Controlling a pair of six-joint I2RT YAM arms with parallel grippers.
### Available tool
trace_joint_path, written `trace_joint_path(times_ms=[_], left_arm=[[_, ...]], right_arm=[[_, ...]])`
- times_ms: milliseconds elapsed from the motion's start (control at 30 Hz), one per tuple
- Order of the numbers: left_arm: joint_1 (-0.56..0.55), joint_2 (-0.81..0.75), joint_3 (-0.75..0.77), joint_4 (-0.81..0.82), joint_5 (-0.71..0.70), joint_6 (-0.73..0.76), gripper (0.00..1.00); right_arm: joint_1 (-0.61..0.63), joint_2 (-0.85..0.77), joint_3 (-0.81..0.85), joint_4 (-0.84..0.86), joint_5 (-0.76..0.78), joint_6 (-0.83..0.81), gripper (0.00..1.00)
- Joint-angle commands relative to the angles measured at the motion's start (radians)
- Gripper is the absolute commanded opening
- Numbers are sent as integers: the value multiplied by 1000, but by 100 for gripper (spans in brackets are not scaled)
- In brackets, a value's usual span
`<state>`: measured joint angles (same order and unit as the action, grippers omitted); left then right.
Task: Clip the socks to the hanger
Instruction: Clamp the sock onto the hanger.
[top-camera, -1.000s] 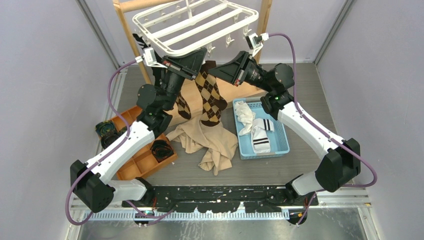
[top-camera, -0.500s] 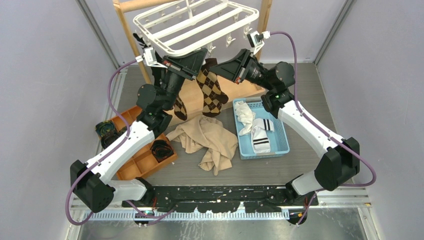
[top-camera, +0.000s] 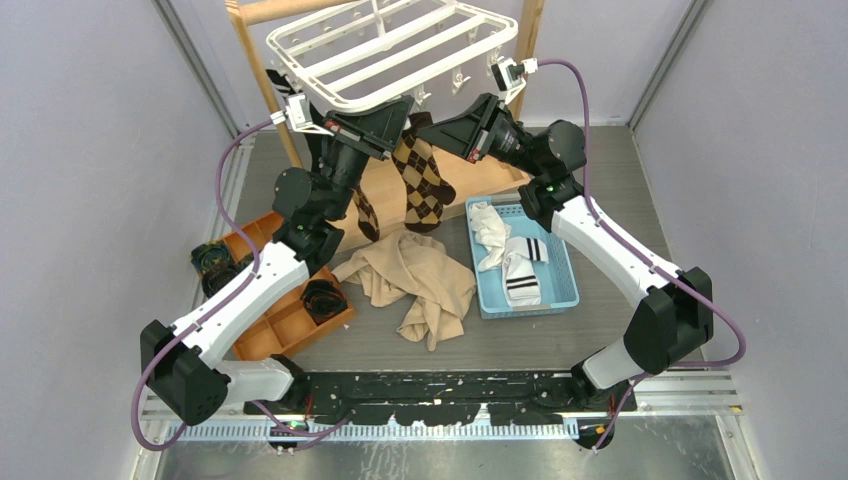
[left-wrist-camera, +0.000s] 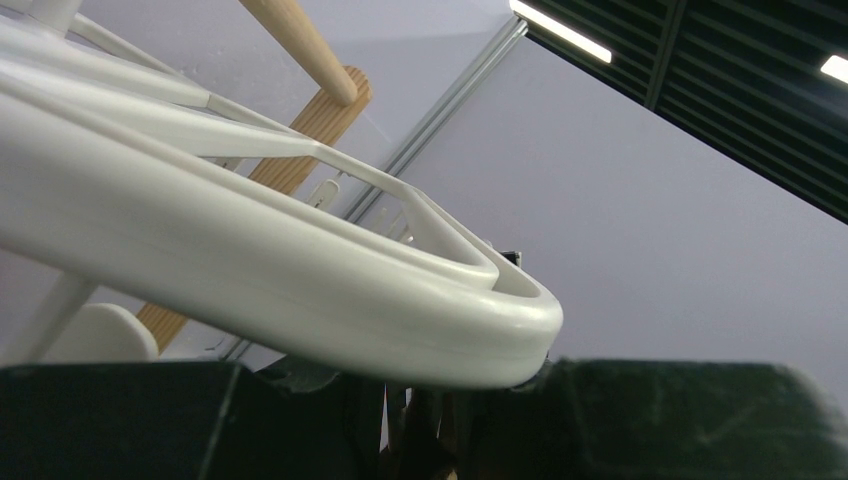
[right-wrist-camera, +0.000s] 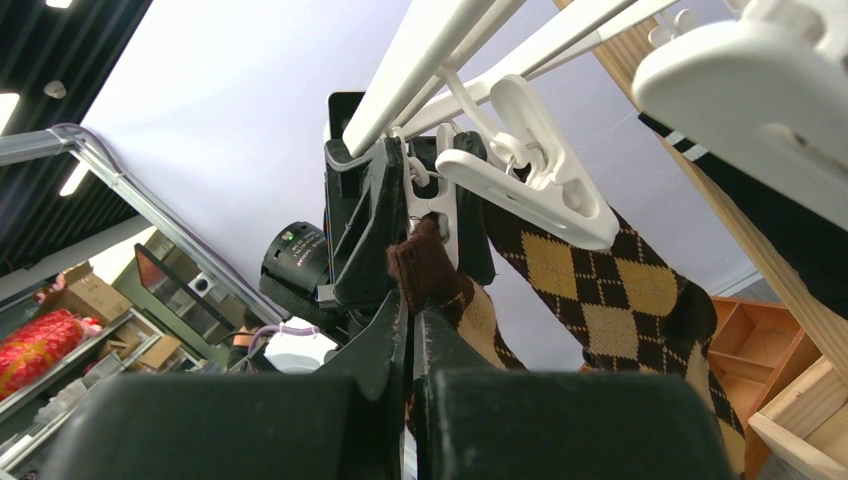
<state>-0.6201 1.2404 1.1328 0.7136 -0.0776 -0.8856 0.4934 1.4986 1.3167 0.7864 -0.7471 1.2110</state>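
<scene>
Top external view: the hanger (top-camera: 350, 104) hangs from the wooden stand (top-camera: 262, 75) above the far end of the bench, and both arms reach up to its near rim. The left end effector (top-camera: 400, 112) and the right end effector (top-camera: 432, 125) meet just under that rim, with a brown argyle sock (top-camera: 422, 185) hanging between them. More socks lie in the blue basket (top-camera: 570, 285), well apart from the hanger. Left wrist view: the hanger rim fills the frame and touches or nearly touches the dark, blurred fingers (left-wrist-camera: 680, 420); this view does not show how far apart they are. Right wrist view: the right end effector is fully closed on the sock's dark brown cuff (right-wrist-camera: 425, 265), holding it directly below a white clip (right-wrist-camera: 432, 200). The left end effector's fingers stand narrow on either side of that clip and appear to be pinching it. A neighbouring clip (right-wrist-camera: 530, 175) hangs just beside, in front of a second argyle sock (right-wrist-camera: 620, 290). Procedure: keep the clip squeezed so its mouth is spread. Raise the cuff straight up into the mouth, centred. Release the clip first. Open the right end effector only after the clip has bitten the cuff. Avoid the neighbouring clip.
</scene>
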Motion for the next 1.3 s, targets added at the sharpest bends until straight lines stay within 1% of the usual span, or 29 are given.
trace_joint_path(times_ms=[0, 100, 167, 367, 667, 733, 800, 833, 967, 1100, 1267], left_arm=[[11, 8, 29, -9, -31, -19, 13], [13, 5, 30, -21, -39, -21, 22], [13, 1, 27, -24, -47, -21, 30], [13, -8, 24, -31, -53, -19, 50], [14, -34, 26, -75, -64, -19, 76], [13, -49, 23, -101, -68, -17, 80], [13, -63, 20, -128, -70, -16, 83], [13, -70, 19, -141, -68, -15, 85], [13, -96, 13, -195, -57, -13, 86], [14, -126, 3, -254, -63, -9, 88], [13, -174, 1, -382, -79, -8, 88]], right_arm=[[-5, -20, 30, 64, -10, 13, 1], [-5, -18, 31, 65, -10, 13, 1], [-4, -15, 32, 65, -11, 14, 1], [-5, -16, 27, 65, -11, 13, 1], [-8, -22, 12, 61, -2, 8, 1], [-8, -24, 7, 56, 0, 1, 2], [-8, -27, 5, 43, 0, -8, 4], [-8, -29, 5, 36, 0, -12, 7], [-8, -32, 3, 6, -3, -31, 15], [-8, -36, 0, -55, -3, -66, 17], [-8, -57, -10, -163, 9, -150, 22]])
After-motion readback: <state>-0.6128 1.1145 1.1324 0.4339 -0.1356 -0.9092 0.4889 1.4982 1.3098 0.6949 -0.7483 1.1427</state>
